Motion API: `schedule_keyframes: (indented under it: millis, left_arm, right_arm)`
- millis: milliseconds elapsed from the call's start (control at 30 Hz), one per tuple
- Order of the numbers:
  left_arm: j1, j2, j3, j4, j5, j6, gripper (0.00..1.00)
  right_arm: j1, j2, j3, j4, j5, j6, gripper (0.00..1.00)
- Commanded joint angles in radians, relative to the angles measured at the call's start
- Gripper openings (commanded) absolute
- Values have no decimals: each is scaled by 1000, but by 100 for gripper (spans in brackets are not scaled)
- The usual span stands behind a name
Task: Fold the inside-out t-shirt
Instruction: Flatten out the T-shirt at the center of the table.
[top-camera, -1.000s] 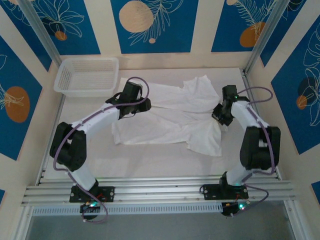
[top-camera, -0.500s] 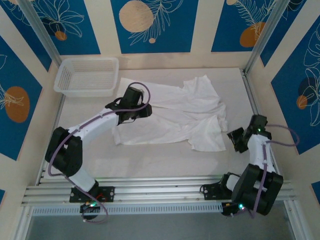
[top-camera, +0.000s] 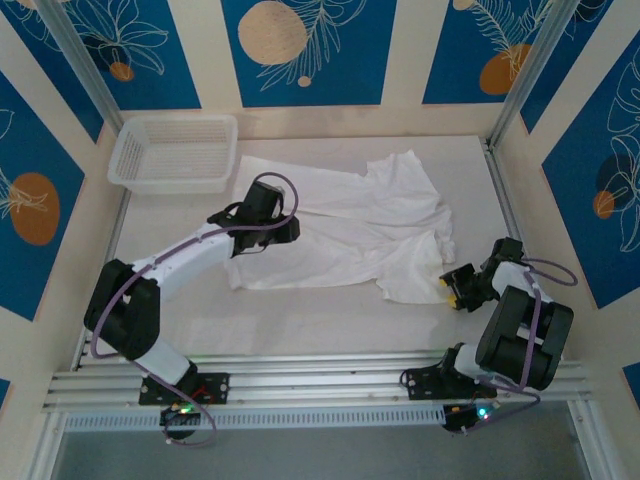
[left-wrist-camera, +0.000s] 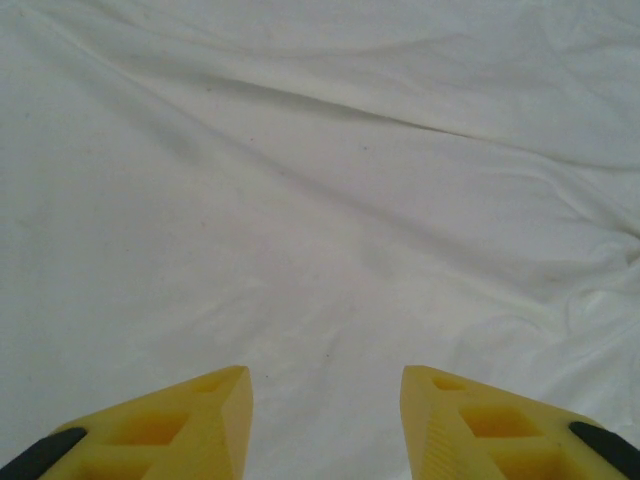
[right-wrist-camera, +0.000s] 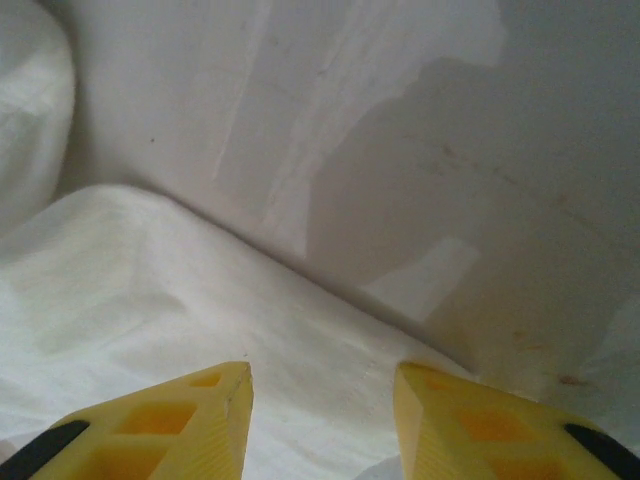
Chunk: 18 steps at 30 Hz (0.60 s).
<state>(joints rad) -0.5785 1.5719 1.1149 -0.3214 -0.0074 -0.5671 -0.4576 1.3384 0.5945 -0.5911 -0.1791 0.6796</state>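
The inside-out t-shirt (top-camera: 350, 225) lies spread and wrinkled across the middle of the white table, a sleeve pointing to the back. My left gripper (top-camera: 283, 230) hovers over its left part. In the left wrist view the yellow fingers (left-wrist-camera: 190, 420) stand apart above plain white cloth (left-wrist-camera: 320, 180), so the left gripper (left-wrist-camera: 325, 400) is open and empty. My right gripper (top-camera: 452, 286) sits low at the shirt's near right corner. In the right wrist view it (right-wrist-camera: 322, 395) is open, and the shirt's edge (right-wrist-camera: 150, 290) runs under the gap.
A white mesh basket (top-camera: 175, 152) stands at the back left corner, just left of the shirt. Bare table (right-wrist-camera: 450, 180) shows beyond the shirt's edge on the right. Metal frame posts and rails border the table.
The right arm has left the shirt's right side and swung back and down to the near right corner, its jaws opening. The left gripper shifted slightly on the shirt's left part.
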Motion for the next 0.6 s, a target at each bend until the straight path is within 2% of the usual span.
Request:
schedule_keyframes:
  millis: [0,133,300,567]
  left_arm:
    - [-6,-30,-10,-9,-24,7,43]
    - [-6,-33,-11,-13,-39,4,43]
    - [-6,-36,-7,-14,-35,-5,44]
    - [-6,-34,-10,-21,-45,-10,44]
  right_arm:
    - [6,-28,20,-47,83,28,46]
    - [13,-120,-1,-66,141,49,47]
    - [15,-140,-15,-72,179,73,47]
    - [32,-49,-7,-24,139,68,46]
